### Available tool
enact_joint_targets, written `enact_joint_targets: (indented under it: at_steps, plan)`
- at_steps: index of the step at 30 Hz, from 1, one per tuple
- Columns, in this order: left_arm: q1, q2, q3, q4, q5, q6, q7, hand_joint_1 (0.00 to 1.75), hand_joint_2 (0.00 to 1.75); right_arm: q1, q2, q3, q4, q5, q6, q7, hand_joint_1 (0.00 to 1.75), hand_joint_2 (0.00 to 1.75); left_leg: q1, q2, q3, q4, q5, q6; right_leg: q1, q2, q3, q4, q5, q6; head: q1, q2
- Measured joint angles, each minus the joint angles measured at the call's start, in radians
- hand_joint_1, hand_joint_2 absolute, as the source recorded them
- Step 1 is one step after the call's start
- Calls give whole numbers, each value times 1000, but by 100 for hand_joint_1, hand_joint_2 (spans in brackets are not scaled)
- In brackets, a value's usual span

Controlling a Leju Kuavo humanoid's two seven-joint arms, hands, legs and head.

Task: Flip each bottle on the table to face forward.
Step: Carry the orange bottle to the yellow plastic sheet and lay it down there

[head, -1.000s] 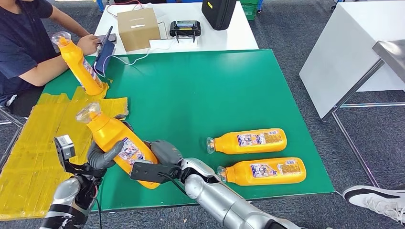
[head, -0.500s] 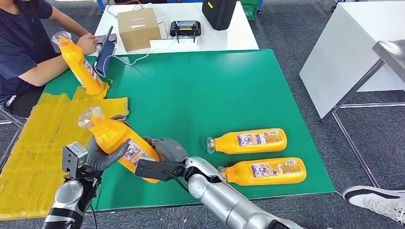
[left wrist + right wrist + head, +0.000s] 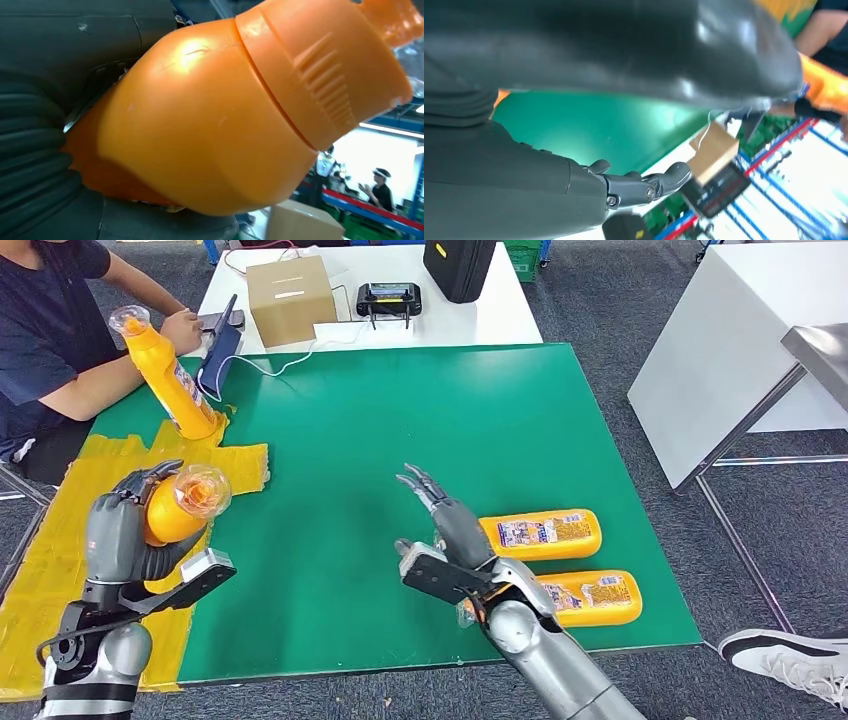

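My left hand point(image 3: 118, 530) grips an orange bottle point(image 3: 183, 504) lifted over the yellow tape patch, its clear cap pointing toward the camera. The left wrist view shows that bottle's shoulder and neck point(image 3: 240, 110) sticking out beyond my fingers. My right hand point(image 3: 450, 525) hovers open above the green mat, fingers straight, just left of two orange bottles lying on their sides: a far one point(image 3: 545, 533) and a near one point(image 3: 580, 597), labels up. A fourth orange bottle point(image 3: 165, 370) stands tilted at the mat's far left corner beside a seated person.
A green mat point(image 3: 400, 430) covers the table, with yellow tape point(image 3: 60, 560) along its left side. A person point(image 3: 50, 330) sits at the far left, hand on a tablet point(image 3: 218, 350). Behind stand a cardboard box point(image 3: 288, 298), a controller point(image 3: 387, 298) and a black case point(image 3: 458, 265).
My left hand carried the bottle up and left, off the mat, turning its cap toward the camera. My right hand let go of it and swung right, toward the two lying bottles.
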Motion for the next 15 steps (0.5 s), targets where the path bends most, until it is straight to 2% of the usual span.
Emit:
enact_joint_targets:
  at_steps: [3, 5, 8, 10, 12, 15]
  plan:
    - [12, 0, 6, -4, -72, 38, 26, 175, 175, 27, -35, -22, -61, 0, 3, -8, 0, 0, 0, 1, 0, 0, 0, 0, 0, 0, 0, 0, 0, 0, 0, 0]
    - [19, 2, 9, -2, -206, 77, 81, 175, 175, 51, -58, -31, -105, 12, -3, -23, 0, 0, 0, 0, 0, 0, 0, 0, 0, 0, 0, 0, 0, 0, 0, 0]
    - [37, 36, 2, 28, -388, 126, 239, 175, 175, 107, -107, -41, -189, 32, -9, -51, 0, 0, 0, 1, 0, 0, 0, 0, 0, 1, 0, 0, 0, 0, 0, 0]
    - [46, 84, -31, 77, -408, 148, 380, 175, 175, 153, -141, -53, -241, 35, -3, -64, 0, 0, 0, 2, 0, 0, -1, -1, 0, 1, -1, 0, 0, 0, 0, 0]
    - [46, 118, -66, 137, -412, 168, 455, 175, 175, 193, -170, -62, -277, 41, 8, -70, 0, 0, 0, 1, 0, 0, -1, -1, 0, 1, -1, 0, -1, 1, 0, 0]
    - [46, 128, -82, 228, -416, 182, 420, 175, 175, 234, -211, -67, -307, 52, 30, -72, 0, 131, 0, 0, 0, 0, -1, -1, 0, 1, -1, 0, -2, 2, 0, 0]
